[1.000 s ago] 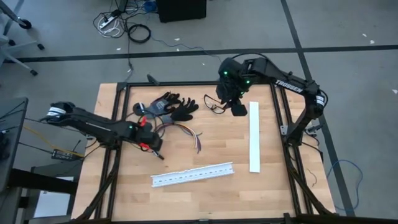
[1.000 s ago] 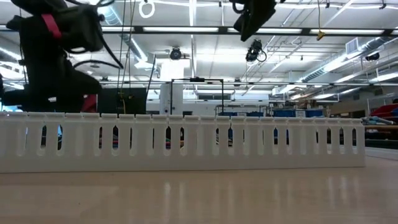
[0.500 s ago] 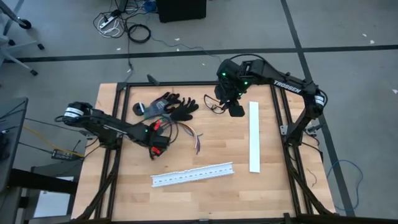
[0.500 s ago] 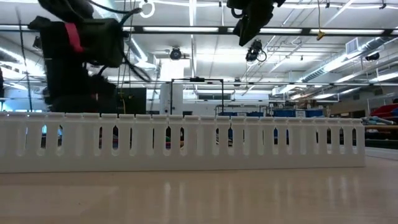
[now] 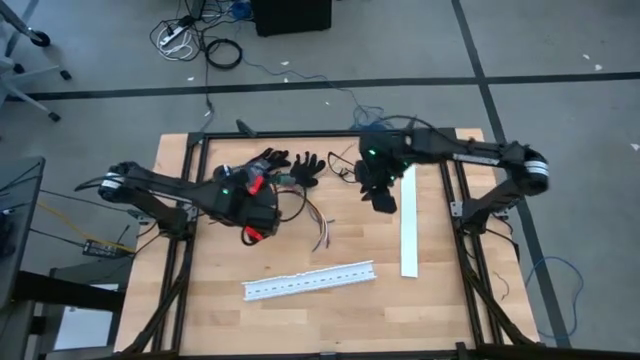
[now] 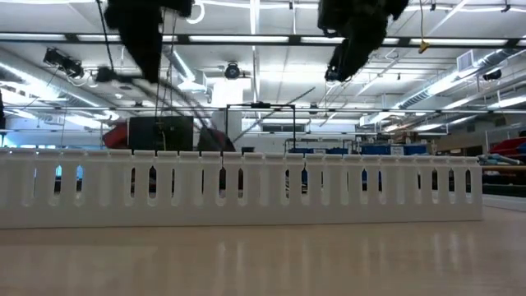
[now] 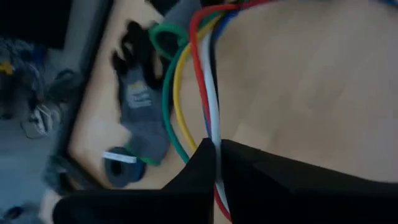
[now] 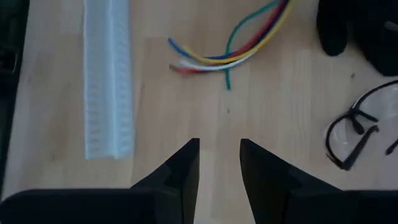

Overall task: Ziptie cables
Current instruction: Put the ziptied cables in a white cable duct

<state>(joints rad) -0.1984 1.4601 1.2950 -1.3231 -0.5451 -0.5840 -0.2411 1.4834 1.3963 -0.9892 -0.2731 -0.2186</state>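
Wooden desk (image 5: 200,300): gloves (image 5: 285,165) and glasses (image 5: 345,170) lie near its far edge. Left gripper (image 5: 262,215) pinches the cables (image 5: 318,228); right gripper (image 5: 383,195) hovers parted beside a white strip (image 5: 409,220).

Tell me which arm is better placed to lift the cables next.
Left. The left gripper is already shut on the cables, while the right gripper hangs open above bare table, apart from them.

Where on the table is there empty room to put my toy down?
Bare wood lies in front of the slanted white slotted strip and between it and the upright white strip. The back is crowded: black gloves, safety glasses, cables, the left pincer and the right pincer.
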